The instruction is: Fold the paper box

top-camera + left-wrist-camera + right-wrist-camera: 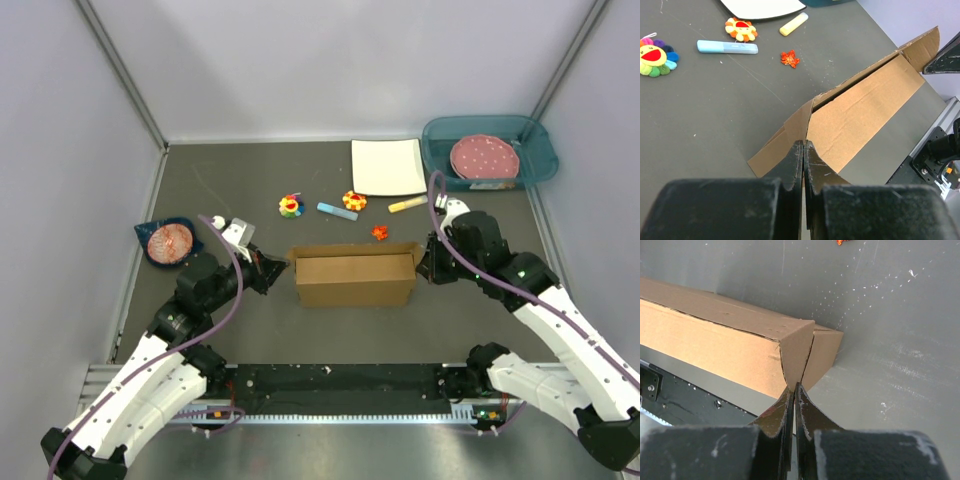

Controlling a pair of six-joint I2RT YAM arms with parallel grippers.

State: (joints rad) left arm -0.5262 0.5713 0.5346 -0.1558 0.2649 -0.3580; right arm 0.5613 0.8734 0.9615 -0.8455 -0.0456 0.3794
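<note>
Fingers together on left gripper (803,150) and right gripper (794,390), tips against box (355,278) ends. Uneven push could skew box, folds springing open.

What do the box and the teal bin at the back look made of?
Box: brown cardboard, matte, probably corrugated; rough cut edges and creased folds show. Bin: likely plastic, translucent teal with a smooth rounded rim.

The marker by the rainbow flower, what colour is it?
Light blue; the marker shows best in the left wrist view.
</note>
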